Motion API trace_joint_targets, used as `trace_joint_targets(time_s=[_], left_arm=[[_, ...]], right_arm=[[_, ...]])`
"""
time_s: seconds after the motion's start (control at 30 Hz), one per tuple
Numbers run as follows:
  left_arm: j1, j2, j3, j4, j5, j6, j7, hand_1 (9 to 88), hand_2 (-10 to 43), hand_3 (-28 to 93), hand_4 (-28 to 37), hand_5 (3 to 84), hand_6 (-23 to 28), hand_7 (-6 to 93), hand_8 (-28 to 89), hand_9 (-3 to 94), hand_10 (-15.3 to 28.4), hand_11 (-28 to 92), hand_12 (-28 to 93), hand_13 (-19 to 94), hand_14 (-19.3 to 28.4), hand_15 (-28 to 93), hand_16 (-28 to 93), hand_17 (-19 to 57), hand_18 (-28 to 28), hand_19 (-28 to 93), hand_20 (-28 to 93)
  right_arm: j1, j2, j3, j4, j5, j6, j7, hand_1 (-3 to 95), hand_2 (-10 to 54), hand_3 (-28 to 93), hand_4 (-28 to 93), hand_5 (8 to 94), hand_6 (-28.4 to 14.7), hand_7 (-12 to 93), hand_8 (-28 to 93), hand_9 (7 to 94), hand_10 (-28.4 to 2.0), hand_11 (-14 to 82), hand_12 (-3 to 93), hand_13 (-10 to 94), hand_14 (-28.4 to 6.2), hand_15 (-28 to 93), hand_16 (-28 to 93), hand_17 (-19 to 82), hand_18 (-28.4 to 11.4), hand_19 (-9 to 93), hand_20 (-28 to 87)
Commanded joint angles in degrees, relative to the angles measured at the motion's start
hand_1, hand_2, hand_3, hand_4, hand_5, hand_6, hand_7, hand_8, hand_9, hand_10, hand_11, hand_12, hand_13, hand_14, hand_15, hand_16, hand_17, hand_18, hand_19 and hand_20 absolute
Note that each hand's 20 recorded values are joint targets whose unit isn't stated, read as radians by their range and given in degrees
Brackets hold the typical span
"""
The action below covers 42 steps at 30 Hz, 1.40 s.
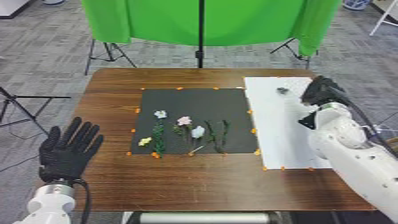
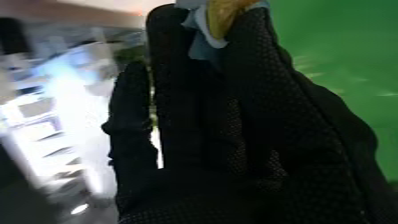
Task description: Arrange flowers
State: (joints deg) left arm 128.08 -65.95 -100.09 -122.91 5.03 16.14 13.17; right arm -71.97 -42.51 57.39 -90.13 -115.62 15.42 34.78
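In the head view, your left hand (image 1: 67, 152) was near the table's left edge, its fingers straight and somewhat spread. Your right hand (image 1: 323, 92) was over the far part of the white rectangular sheet (image 1: 284, 145), near a small grey object (image 1: 282, 90) too tiny to identify; its fingers were hard to separate there. The artificial flowers with white, pink and yellow heads and green stems (image 1: 184, 121) lay on the black rectangular mat (image 1: 178, 97), between your hands.

In the right wrist view, your fingers were close together, pinching a pale blue-white and yellow piece (image 2: 216, 20), cut off by the frame and partly hidden by the black glove.
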Motion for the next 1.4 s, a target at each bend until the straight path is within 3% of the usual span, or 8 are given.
trace_joint_targets(time_s=[0.03, 0.37, 0.47, 0.63, 0.73, 0.83, 1.17, 1.4], left_arm=[[2.9, -0.93, -0.16, -1.06, 0.09, -0.15, -0.80, 27.4, 14.2, 72, -28.3, 44.1, 9.9, 12.7, -8, 37.0, 16.1, 18, 13, 28, 15.1, 31, -5, -4.7, 12.9, 27, 14], [1.9, -0.51, 0.53, -0.59, 0.27, -0.35, -1.16, 27.2, 14.2, 72, -28.3, 44.2, 10.0, 12.6, -8, 37.0, 16.1, 18, 13, 28, 15.1, 31, -5, -4.7, 12.9, 26, 14], [2.2, -0.64, 0.28, -1.10, 0.19, 0.69, -1.83, 27.2, 14.3, 72, -28.3, 44.2, 10.0, 12.5, -8, 37.1, 16.0, 18, 13, 28, 15.1, 31, -5, -4.7, 12.9, 26, 14], [2.6, -0.76, 0.05, -1.11, 0.18, 0.45, -1.63, 27.3, 14.9, 72, -28.3, 44.4, 10.0, 12.5, -8, 37.2, 16.0, 19, 13, 28, 15.2, 31, -5, -4.8, 12.9, 27, 14], [2.9, -0.71, -0.26, -1.77, -0.01, 2.05, -2.44, 27.3, 14.9, 72, -28.3, 44.4, 10.0, 12.5, -8, 37.2, 16.1, 19, 13, 28, 15.2, 31, -5, -4.9, 13.0, 27, 14], [3.0, -0.61, -0.37, -1.71, -0.74, 1.48, -2.25, 27.3, 15.1, 72, -28.3, 44.5, 10.1, 12.5, -8, 37.3, 16.2, 19, 13, 28, 15.3, 32, -5, -4.9, 13.0, 27, 14], [3.2, -0.50, -0.44, -1.61, -0.57, 0.48, -2.01, 27.2, 15.1, 72, -28.3, 44.6, 10.2, 12.5, -8, 37.3, 16.2, 19, 13, 28, 15.4, 32, -5, -4.9, 12.9, 27, 14], [1.9, -0.70, 0.63, -1.08, -0.05, -0.22, -1.61, 27.1, 14.9, 72, -28.3, 44.6, 10.2, 12.3, -8, 37.3, 16.2, 19, 13, 28, 15.3, 32, -5, -4.9, 12.9, 27, 14]], right_arm=[[5.1, -3.3, -8.5, -10.6, -7.0, -9.5, -14.6, 63.8, -9.5, 63, -28, 78.9, 1.9, 27, 0, 84.7, -9.3, 7.3, 36.8, 70, -6.4, 26, 40, 27, -19.0, 76, 39], [10.5, -5.4, -21.7, -11.7, -11.1, -13.8, -19.7, 63.3, -9.5, 63, -28, 77.9, 1.8, 27, -1, 83.5, -9.4, 6.8, 35.8, 68, -6.4, 26, 40, 27, -19.2, 75, 39], [11.5, -6.1, -24.0, -10.2, -11.6, -14.6, -18.7, 63.2, -9.5, 64, -28, 77.6, 1.7, 27, -1, 83.1, -9.3, 6.5, 35.5, 68, -6.4, 26, 39, 27, -19.2, 75, 39], [11.4, -6.5, -24.7, -9.5, -11.5, -14.5, -16.2, 63.1, -9.5, 64, -28, 75.6, 2.0, 26, -2, 80.9, -9.5, 5.4, 33.2, 67, -6.4, 25, 39, 26, -19.4, 75, 39], [10.7, -6.4, -23.7, -9.8, -10.3, -15.4, -15.4, 61.4, -9.5, 65, -28, 68.5, 1.5, 21, -4, 72.9, -10.3, 10.3, 23.9, 65, -6.9, 26, 37, 26, -19.7, 75, 38], [10.1, -6.1, -22.7, -10.1, -9.5, -15.8, -14.8, 60.7, -9.5, 66, -28, 66.6, 1.5, 19, -6, 69.7, -11.0, 13.6, 18.8, 65, -7.2, 27, 36, 26, -19.9, 75, 37], [7.6, -4.6, -18.2, -13.3, -8.2, -13.5, -11.7, 57.0, -9.5, 71, -28, 60.2, 0.5, 17, -14, 63.9, -11.3, 14.0, 14.3, 63, -8.3, 30, 32, 26, -20.5, 75, 36], [9.2, -4.6, -10.2, -5.7, -4.9, -7.5, -5.3, 43.1, -9.4, 78, -28, 52.1, -3.0, 15, -13, 51.2, -14.7, 11.5, 12.7, 48, -14.0, 29, 16, 22, -20.6, 67, 28]])
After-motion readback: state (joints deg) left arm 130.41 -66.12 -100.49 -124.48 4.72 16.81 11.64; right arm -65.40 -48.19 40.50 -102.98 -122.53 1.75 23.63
